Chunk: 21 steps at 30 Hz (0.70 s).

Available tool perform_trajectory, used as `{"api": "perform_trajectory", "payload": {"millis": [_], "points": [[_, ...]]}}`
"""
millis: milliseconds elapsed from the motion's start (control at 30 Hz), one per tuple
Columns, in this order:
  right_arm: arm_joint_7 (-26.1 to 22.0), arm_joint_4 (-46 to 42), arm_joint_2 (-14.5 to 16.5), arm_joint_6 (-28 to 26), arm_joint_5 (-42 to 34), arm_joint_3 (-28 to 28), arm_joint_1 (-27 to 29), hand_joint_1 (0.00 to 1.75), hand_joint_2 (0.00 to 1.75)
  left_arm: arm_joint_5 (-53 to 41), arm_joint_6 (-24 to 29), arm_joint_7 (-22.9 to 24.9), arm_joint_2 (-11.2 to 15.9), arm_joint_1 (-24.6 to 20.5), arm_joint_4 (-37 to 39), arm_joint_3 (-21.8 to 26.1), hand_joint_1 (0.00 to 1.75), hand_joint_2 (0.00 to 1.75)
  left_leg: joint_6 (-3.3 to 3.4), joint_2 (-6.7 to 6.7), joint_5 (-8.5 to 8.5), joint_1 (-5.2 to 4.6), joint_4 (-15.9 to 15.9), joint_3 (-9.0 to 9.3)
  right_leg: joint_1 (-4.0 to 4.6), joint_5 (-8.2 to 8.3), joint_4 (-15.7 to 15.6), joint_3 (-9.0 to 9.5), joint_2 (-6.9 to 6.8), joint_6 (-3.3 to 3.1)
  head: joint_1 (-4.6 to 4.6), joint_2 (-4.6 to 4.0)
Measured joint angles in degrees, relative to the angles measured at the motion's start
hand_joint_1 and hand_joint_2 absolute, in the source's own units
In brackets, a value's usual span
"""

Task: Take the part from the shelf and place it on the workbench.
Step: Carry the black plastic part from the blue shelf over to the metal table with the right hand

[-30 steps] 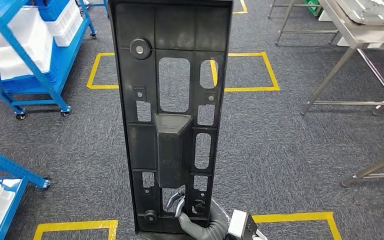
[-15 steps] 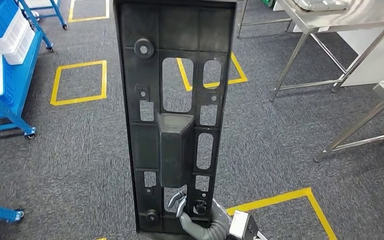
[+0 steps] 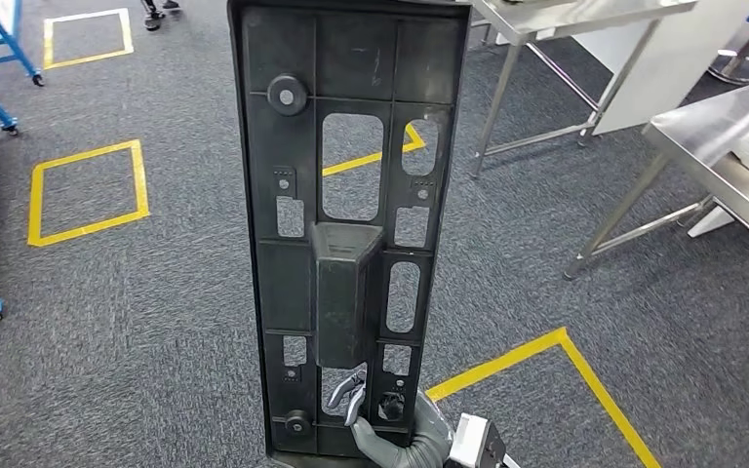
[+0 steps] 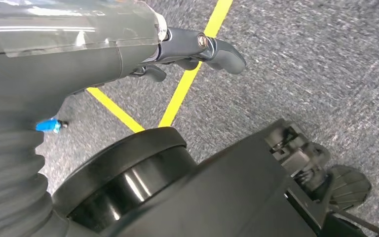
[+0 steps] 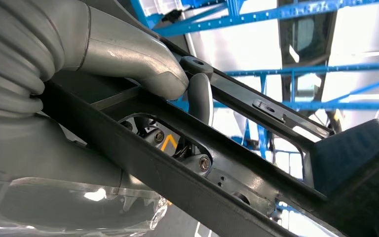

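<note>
**Part in hand, workbench not yet reached**

Upright before the robot's chest, the black part (image 3: 351, 229) stands on end, a long ribbed panel with cut-out windows and a raised block at its middle. The right hand (image 3: 371, 419) grips it at the lower end, fingers hooked through one of the bottom openings; the right wrist view shows the thumb (image 5: 128, 59) pressed against a rib of the panel. The left hand (image 4: 197, 49) hangs low over the grey carpet and a yellow floor line (image 4: 190, 79), fingers curled in and holding nothing. Beyond the part, steel workbenches (image 3: 741, 146) stand at the far right, well apart from it. Judging by this, the pick from the shelf is done; carrying the part over and laying it down on a workbench remain.
</note>
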Motion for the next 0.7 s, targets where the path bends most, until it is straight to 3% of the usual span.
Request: {"api": "perform_trajectory", "payload": {"millis": [67,133,200,233,267,300,367,433,500,533,600,633,700], "points": [[-0.02,-0.08,-0.02,0.01,-0.08,-0.02,0.07,1.75,1.75,-0.05,0.01,-0.02,-0.02,0.00,-0.01,-0.01,0.00,1.75,-0.54,-1.80,-1.47,0.13,2.00,-0.40,-0.43,0.28,-0.72,0.44,1.36,-0.62,-0.01,0.00],[-0.06,-0.13,0.00,0.01,-0.14,-0.05,0.04,1.75,1.75,-0.14,-0.08,-0.06,-0.01,0.08,-0.02,0.01,0.00,1.75,-0.92,-4.73,-4.93,0.23,8.88,-3.39,-0.61,0.36,-1.10,0.77,2.65,-1.08,-0.02,0.00],[-0.05,-0.11,0.01,-0.07,-0.13,-0.07,0.04,1.75,1.75,-0.33,-0.22,-0.06,0.01,-0.09,-0.03,0.03,0.00,1.75,-1.09,-5.64,-7.53,0.26,16.10,-7.14,-0.53,0.23,-1.02,0.87,4.05,-1.25,-0.02,0.00],[-0.04,-0.10,0.00,-0.13,-0.12,-0.08,0.07,1.75,1.75,-0.46,-0.32,-0.04,0.02,-0.23,-0.04,0.03,0.00,1.75,-1.09,-5.70,-7.19,0.27,17.13,-7.92,-0.50,0.16,-0.94,0.99,4.87,-1.25,-0.02,0.00],[-0.03,-0.10,0.00,-0.20,-0.11,-0.09,0.09,1.75,1.75,-0.60,-0.40,0.01,0.02,-0.32,-0.04,0.02,0.00,1.75,-1.04,-5.78,-5.65,0.29,15.89,-7.62,-0.50,0.06,-0.84,1.18,5.73,-1.20,-0.02,0.00],[-0.03,-0.10,0.00,-0.25,-0.11,-0.10,0.11,1.75,1.75,-0.73,-0.49,0.07,0.02,-0.32,-0.04,0.01,0.00,1.75,-0.94,-6.14,-3.21,0.34,12.63,-6.39,-0.52,-0.08,-0.71,1.42,6.61,-1.09,-0.02,0.00],[-0.04,-0.10,0.00,-0.31,-0.10,-0.11,0.11,1.75,1.75,-0.93,-0.66,0.17,0.04,-0.18,-0.03,-0.02,0.00,1.75,-0.69,-8.41,0.70,0.52,4.95,-3.27,-0.57,-0.40,-0.30,1.64,8.17,-0.71,-0.02,0.00],[-0.05,-0.13,0.00,-0.32,-0.08,-0.11,0.14,1.75,1.75,-1.07,-0.78,0.21,0.07,-0.11,-0.02,-0.04,0.00,1.75,-0.30,-10.16,1.48,0.53,1.27,-1.83,-0.73,-0.44,0.05,1.17,9.42,-0.07,-0.02,0.00],[-0.05,-0.19,-0.01,-0.35,-0.04,-0.12,0.25,1.75,1.75,-1.13,-0.84,0.20,0.04,-0.32,-0.02,-0.06,0.00,1.75,0.29,-9.58,1.36,0.44,0.73,-1.76,-0.87,-0.17,0.03,0.63,10.45,0.69,-0.02,0.00],[-0.04,-0.22,-0.02,-0.38,-0.03,-0.13,0.33,1.75,1.75,-1.14,-0.84,0.20,0.00,-0.45,-0.02,-0.07,0.00,1.75,0.64,-8.99,1.54,0.49,0.45,-1.70,-0.82,-0.31,0.25,0.44,10.04,0.98,-0.01,0.00],[-0.04,-0.33,-0.06,-0.45,-0.01,-0.13,0.33,1.75,1.75,-1.11,-0.85,0.20,-0.13,-0.50,-0.02,-0.08,0.00,1.75,1.33,-7.63,1.84,0.66,-0.09,-1.49,-0.58,-2.19,3.41,-1.10,7.26,1.43,-0.01,0.00],[-0.03,-0.37,-0.08,-0.48,0.02,-0.13,0.33,1.75,1.75,-1.04,-0.85,0.18,-0.14,-0.41,-0.02,-0.08,0.00,1.75,1.56,-6.85,1.85,0.60,-0.19,-1.42,-0.64,-3.93,6.83,-2.76,5.39,1.59,0.00,0.00],[0.01,-0.40,-0.10,-0.50,0.05,-0.13,0.36,1.75,1.75,-0.77,-0.86,0.14,-0.14,-0.21,-0.02,-0.07,0.00,1.75,1.73,-5.30,1.69,0.42,-0.20,-1.39,-0.98,-6.92,14.53,-6.72,3.73,1.97,0.00,0.00]]}}
